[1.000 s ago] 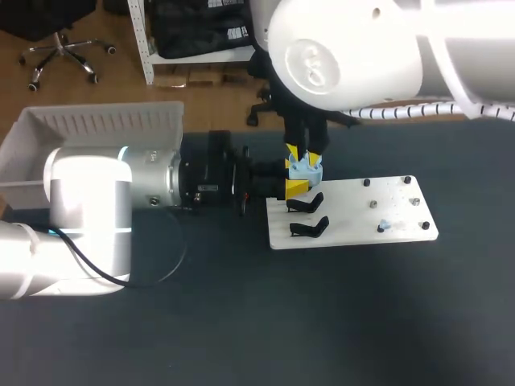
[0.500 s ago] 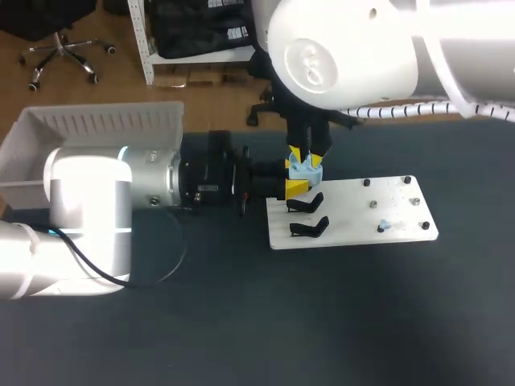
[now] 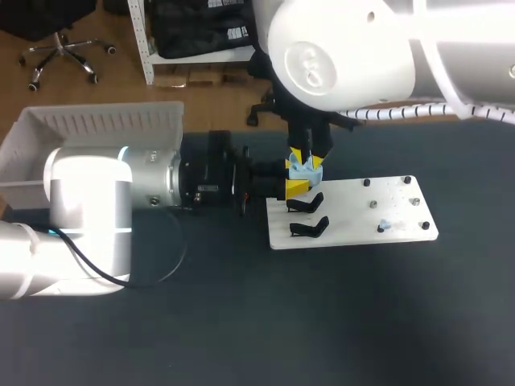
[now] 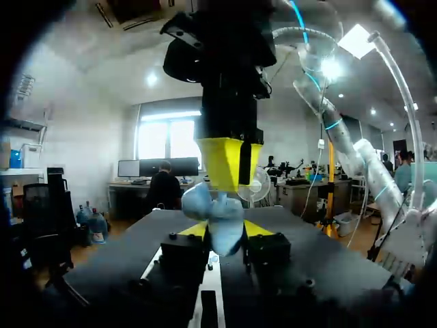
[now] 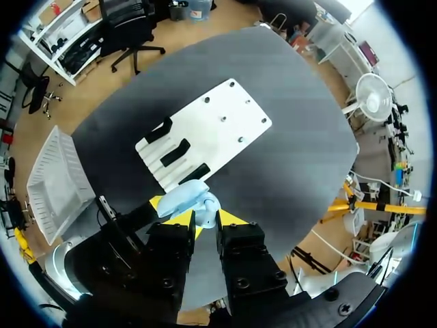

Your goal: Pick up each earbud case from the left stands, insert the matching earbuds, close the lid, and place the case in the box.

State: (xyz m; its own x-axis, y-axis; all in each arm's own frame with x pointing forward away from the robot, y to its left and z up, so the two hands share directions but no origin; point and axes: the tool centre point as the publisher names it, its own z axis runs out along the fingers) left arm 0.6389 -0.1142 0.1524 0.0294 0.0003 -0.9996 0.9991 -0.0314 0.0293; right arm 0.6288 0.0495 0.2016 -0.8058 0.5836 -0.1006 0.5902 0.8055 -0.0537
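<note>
My left gripper (image 3: pixel 294 177) (image 4: pixel 227 236) comes in from the left and is shut on a light blue earbud case (image 3: pixel 304 170) (image 4: pixel 225 222) with its lid open. It holds the case just above the far left corner of the white board (image 3: pixel 354 211). My right gripper (image 3: pixel 306 157) (image 5: pixel 205 222) hangs straight over the case. Its tips stand close together on a small light blue earbud at the case's opening. In the left wrist view the right gripper's yellow fingers (image 4: pixel 229 164) touch the top of the case. Another light blue earbud (image 3: pixel 385 227) lies on the board's right part.
Three empty black stands (image 3: pixel 306 203) (image 3: pixel 309 227) sit at the board's left end, with small pegs (image 3: pixel 373 204) on its right half. The white box (image 3: pixel 88 129) stands at the table's far left, behind my left arm. The near table is bare dark surface.
The right gripper has shifted very slightly over the case. The left arm and the case have stayed where they were.
</note>
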